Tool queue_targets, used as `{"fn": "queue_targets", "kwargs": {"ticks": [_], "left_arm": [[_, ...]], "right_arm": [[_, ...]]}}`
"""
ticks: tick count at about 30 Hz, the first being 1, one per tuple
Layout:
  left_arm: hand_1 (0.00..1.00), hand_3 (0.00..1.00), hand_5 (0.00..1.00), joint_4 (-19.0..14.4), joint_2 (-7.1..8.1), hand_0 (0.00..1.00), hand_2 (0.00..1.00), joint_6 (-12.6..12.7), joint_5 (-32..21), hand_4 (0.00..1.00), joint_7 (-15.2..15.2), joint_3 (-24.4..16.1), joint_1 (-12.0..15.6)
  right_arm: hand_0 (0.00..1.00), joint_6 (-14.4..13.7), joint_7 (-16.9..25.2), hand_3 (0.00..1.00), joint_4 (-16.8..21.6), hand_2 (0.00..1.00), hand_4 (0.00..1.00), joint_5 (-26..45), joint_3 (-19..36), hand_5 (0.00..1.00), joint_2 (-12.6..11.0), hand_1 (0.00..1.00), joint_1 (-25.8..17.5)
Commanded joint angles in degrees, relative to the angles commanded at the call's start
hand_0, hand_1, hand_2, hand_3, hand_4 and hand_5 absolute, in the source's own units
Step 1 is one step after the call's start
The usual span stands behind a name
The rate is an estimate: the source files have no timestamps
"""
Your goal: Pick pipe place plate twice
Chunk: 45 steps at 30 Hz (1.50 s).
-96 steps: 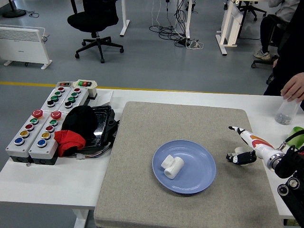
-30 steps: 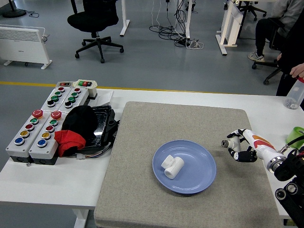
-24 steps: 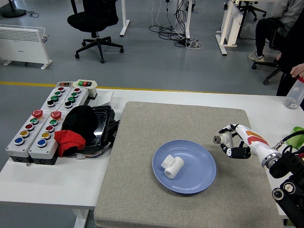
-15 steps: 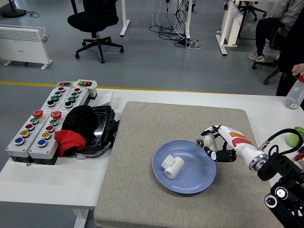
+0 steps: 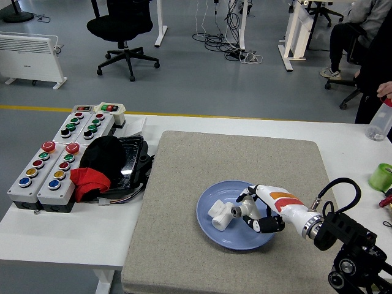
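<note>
A blue plate [image 5: 209, 231] lies on the grey mat [image 5: 233, 159]. A white pipe tee [image 5: 218, 215] rests on the plate's left half. My right hand [image 5: 251, 211] has come in from the lower right and hovers low over the plate's middle. Its fingers are curled on a second small white pipe piece [image 5: 236, 210], which sits right beside the tee. Whether the two pieces touch I cannot tell. My left arm is out of the picture.
Button boxes [image 5: 55, 156] and a black and red cloth [image 5: 98, 168] on a black tray fill the table's left side. A green cup [image 5: 381, 176] stands at the right edge. At the top right a person's hand holds a clear bottle [image 5: 380, 124].
My right hand has moved left from the mat's right side to over the plate, carrying the small pipe piece with it. The tee and the plate have stayed put.
</note>
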Motion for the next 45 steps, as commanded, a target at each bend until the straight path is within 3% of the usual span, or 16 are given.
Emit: {"fn": "queue_targets", "kwargs": {"ticks": [3, 4, 9, 10, 20, 24, 27, 28, 30, 36, 42, 45], "left_arm": [[0.746, 0.647, 0.998, 0.0, -0.03, 0.722, 0.704, 0.0, 0.1, 0.395, 0.0, 0.0, 0.1], [0.746, 0.647, 0.998, 0.0, -0.02, 0.721, 0.704, 0.0, 0.1, 0.395, 0.0, 0.0, 0.1], [0.746, 0.647, 0.998, 0.0, 0.02, 0.721, 0.704, -0.1, 0.1, 0.395, 0.0, -0.1, -0.1], [0.746, 0.646, 0.998, 0.0, 0.03, 0.721, 0.704, -0.1, 0.1, 0.394, 0.0, -0.1, -0.1], [0.746, 0.646, 0.998, 0.0, -0.02, 0.721, 0.704, -0.1, -0.2, 0.394, 0.0, -0.1, -0.4], [0.746, 0.646, 0.998, 0.0, -0.03, 0.721, 0.703, 0.0, -0.2, 0.394, 0.0, 0.0, -0.4], [0.746, 0.646, 0.998, 0.0, -0.01, 0.721, 0.703, 0.0, -0.2, 0.394, 0.0, -0.1, -0.5], [0.745, 0.646, 0.998, 0.0, 0.00, 0.720, 0.703, -0.1, -0.2, 0.394, 0.0, 0.0, -0.5], [0.745, 0.646, 0.998, 0.0, 0.02, 0.720, 0.703, 0.0, -0.2, 0.394, 0.0, -0.1, -0.5], [0.746, 0.646, 0.998, 0.0, 0.02, 0.720, 0.703, -0.1, 0.0, 0.394, 0.0, -0.2, -0.5], [0.746, 0.646, 0.998, 0.0, -0.01, 0.720, 0.703, -0.1, 0.2, 0.394, 0.0, -0.3, -0.5], [0.746, 0.646, 0.998, 0.0, -0.01, 0.720, 0.703, -0.1, 0.2, 0.394, 0.0, -0.2, -0.6]], "right_arm": [[0.606, 1.5, 0.0, 0.741, -0.2, 0.692, 0.452, -0.8, 0.0, 0.208, 0.0, 0.647, 0.0], [0.767, 2.2, 0.0, 0.812, -0.3, 0.857, 0.669, -1.2, 0.1, 0.364, 0.0, 0.762, -0.1], [0.767, 3.8, 0.4, 0.812, -0.4, 0.857, 0.669, -3.2, 0.5, 0.364, 0.0, 0.762, -0.1], [0.892, 3.9, 0.5, 0.919, -0.5, 0.994, 0.742, -3.5, 0.7, 0.387, 0.0, 0.880, -0.1], [0.910, 3.1, 0.6, 0.940, -0.3, 0.998, 0.754, -4.9, 2.1, 0.371, 0.0, 0.890, -0.2], [0.906, -1.9, 0.7, 0.936, -0.4, 0.998, 0.739, -1.9, 3.2, 0.377, 0.4, 0.881, -0.9], [0.906, -7.6, 0.5, 0.936, -0.5, 0.998, 0.739, 3.2, 4.9, 0.377, 0.7, 0.881, -1.8], [0.846, -9.9, 0.5, 0.884, -0.5, 0.933, 0.673, 5.6, 5.6, 0.387, 0.8, 0.816, -2.1], [0.846, -12.6, 0.2, 0.884, -0.6, 0.933, 0.673, 9.3, 6.8, 0.387, 0.8, 0.816, -2.5], [0.844, -15.3, -1.7, 0.861, -0.8, 0.925, 0.633, 14.1, 9.6, 0.380, 1.1, 0.812, -3.9], [0.844, -21.6, 3.4, 0.855, -2.5, 0.914, 0.600, 28.0, 14.5, 0.435, 2.8, 0.810, -7.2], [0.844, -22.4, 6.3, 0.855, -2.9, 0.914, 0.600, 35.1, 18.3, 0.435, 3.6, 0.810, -8.7]]}}
